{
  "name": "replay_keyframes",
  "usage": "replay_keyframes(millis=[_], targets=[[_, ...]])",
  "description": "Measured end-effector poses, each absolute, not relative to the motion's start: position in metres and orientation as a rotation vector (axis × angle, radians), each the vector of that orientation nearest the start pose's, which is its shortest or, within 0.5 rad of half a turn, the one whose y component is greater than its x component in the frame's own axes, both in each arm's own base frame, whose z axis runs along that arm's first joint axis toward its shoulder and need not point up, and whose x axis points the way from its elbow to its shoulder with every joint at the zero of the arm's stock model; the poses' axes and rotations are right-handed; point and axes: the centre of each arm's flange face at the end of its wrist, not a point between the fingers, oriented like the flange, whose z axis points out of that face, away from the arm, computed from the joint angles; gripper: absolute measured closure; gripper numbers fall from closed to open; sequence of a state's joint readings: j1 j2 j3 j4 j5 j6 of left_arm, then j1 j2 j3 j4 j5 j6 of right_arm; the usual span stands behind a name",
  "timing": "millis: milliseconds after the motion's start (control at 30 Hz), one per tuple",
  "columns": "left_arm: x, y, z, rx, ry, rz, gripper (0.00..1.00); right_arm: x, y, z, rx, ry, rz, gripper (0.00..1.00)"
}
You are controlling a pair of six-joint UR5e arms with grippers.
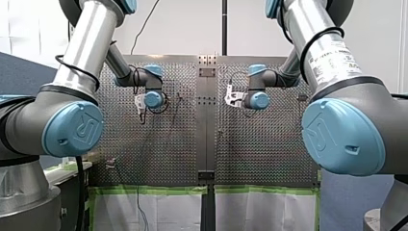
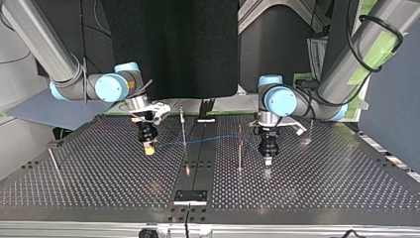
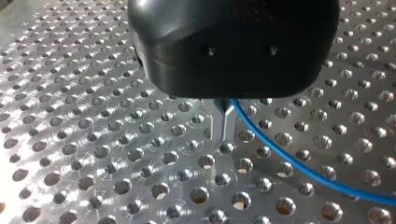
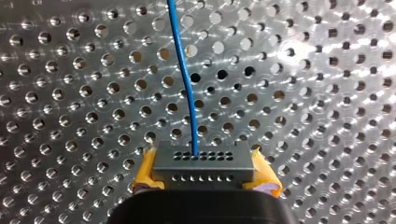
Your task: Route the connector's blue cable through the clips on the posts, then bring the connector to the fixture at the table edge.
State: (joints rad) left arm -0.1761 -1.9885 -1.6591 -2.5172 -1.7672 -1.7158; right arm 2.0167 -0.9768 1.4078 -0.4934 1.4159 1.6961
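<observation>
Squarely inside right gripper (image 4: 205, 172), connector (image 4: 204, 161).

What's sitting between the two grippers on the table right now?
In the top view, two upright posts stand between my right gripper and my left gripper, and the blue cable runs across that stretch past them.

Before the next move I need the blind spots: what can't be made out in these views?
- Left wrist view: black housing hides where my left claw meets the blue cable; hold unclear.
- Top view: posts too small to show whether the cable is seated at their tops.
- Front view: my right arm's wrist hides the connector.
- Right wrist view: cable is cut off by the edge ahead of the connector.
</observation>
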Motion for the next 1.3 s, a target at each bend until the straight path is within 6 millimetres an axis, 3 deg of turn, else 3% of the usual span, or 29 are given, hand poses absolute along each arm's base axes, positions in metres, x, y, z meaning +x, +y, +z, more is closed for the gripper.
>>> replay_keyframes(millis=[500,567,600,667,700,767,867,967,1000,1033,1300], targets=[[0.595,-0.217,0.272,-0.139,1.457,-0.108,1.0,0.44,-0.574,0.269,1.559,-0.923,1.766,1.0],[0.595,-0.218,0.273,-0.136,1.455,-0.108,0.85,0.441,-0.574,0.269,1.561,-0.923,1.765,1.0],[0.596,-0.218,0.273,-0.135,1.455,-0.108,0.85,0.441,-0.574,0.269,1.562,-0.922,1.765,1.0],[0.596,-0.218,0.273,-0.132,1.455,-0.108,0.66,0.442,-0.573,0.269,1.563,-0.921,1.765,1.0],[0.596,-0.218,0.273,-0.132,1.456,-0.106,0.66,0.442,-0.573,0.269,1.564,-0.92,1.766,1.0],[0.595,-0.218,0.273,-0.131,1.457,-0.106,0.49,0.443,-0.573,0.269,1.565,-0.919,1.765,1.0],[0.595,-0.218,0.272,-0.123,1.462,-0.111,0.45,0.443,-0.572,0.269,1.567,-0.92,1.763,1.0],[0.595,-0.217,0.272,-0.121,1.468,-0.113,0.18,0.443,-0.572,0.269,1.57,-0.92,1.76,1.0],[0.595,-0.217,0.272,-0.122,1.469,-0.114,0.18,0.443,-0.572,0.269,1.571,-0.92,1.759,1.0],[0.595,-0.216,0.271,-0.125,1.471,-0.117,0.03,0.443,-0.572,0.268,1.571,-0.921,1.759,1.0],[0.592,-0.211,0.267,-0.137,1.51,-0.083,0.0,0.443,-0.57,0.267,1.583,-0.928,1.752,1.0]])
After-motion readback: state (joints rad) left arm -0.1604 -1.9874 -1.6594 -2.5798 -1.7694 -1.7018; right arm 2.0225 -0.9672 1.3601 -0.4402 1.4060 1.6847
